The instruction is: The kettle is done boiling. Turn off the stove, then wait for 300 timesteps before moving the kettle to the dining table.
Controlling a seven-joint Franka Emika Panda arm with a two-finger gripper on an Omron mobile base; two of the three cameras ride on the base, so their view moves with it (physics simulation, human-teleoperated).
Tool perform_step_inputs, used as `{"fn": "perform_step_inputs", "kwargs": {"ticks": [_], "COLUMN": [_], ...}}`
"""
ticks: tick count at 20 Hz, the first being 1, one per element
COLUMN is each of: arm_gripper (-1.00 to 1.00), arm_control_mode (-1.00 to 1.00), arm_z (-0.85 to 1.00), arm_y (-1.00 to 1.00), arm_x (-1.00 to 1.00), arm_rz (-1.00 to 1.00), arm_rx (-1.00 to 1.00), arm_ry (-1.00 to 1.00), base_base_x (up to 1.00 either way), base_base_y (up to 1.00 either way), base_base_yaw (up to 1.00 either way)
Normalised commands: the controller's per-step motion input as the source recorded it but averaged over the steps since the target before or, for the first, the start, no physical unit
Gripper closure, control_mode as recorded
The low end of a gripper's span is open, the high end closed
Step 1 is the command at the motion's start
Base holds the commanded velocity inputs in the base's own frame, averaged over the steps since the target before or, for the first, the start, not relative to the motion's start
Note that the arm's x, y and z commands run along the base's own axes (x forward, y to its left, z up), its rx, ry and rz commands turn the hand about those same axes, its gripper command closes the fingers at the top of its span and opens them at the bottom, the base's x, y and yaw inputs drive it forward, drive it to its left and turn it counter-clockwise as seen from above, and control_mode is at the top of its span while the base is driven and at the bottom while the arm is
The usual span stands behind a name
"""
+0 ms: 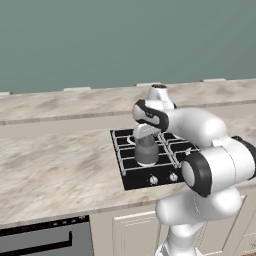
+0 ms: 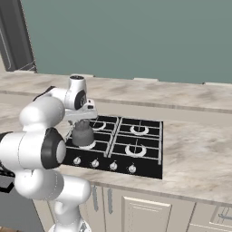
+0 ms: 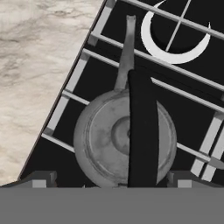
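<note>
kettle (image 3: 113, 140): on the stove (image 2: 136, 145), front burner
end effector (image 3: 113, 183): spread wide, poised right above the kettle's handle

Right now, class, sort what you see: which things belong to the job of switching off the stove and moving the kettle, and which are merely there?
Belong to the job:
- kettle, on the front left burner
- stove, with its knobs
- gripper, open above the kettle
- dining table, the raised slab behind

Merely there:
- oven
- cabinet doors
</note>
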Motion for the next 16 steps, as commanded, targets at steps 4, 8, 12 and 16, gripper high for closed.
{"fn": "perform_step_inputs", "kwargs": {"ticks": [4,8,12,16], "arm_gripper": [-1.0,-1.0,-1.0,1.0], "arm_control_mode": [-1.0,-1.0,-1.0,-1.0], "arm_z": [0.0,0.0,0.0,0.0], "arm_y": [0.0,0.0,0.0,0.01], "arm_x": [0.01,-0.04,0.0,0.0], "arm_rz": [0.0,0.0,0.0,0.0], "arm_rx": [0.0,0.0,0.0,0.0], "arm_ry": [-0.02,-0.04,-0.03,0.0], "base_base_x": [0.0,0.0,0.0,0.0], "base_base_y": [0.0,0.0,0.0,0.0], "base_base_yaw": [0.0,0.0,0.0,0.0]}}
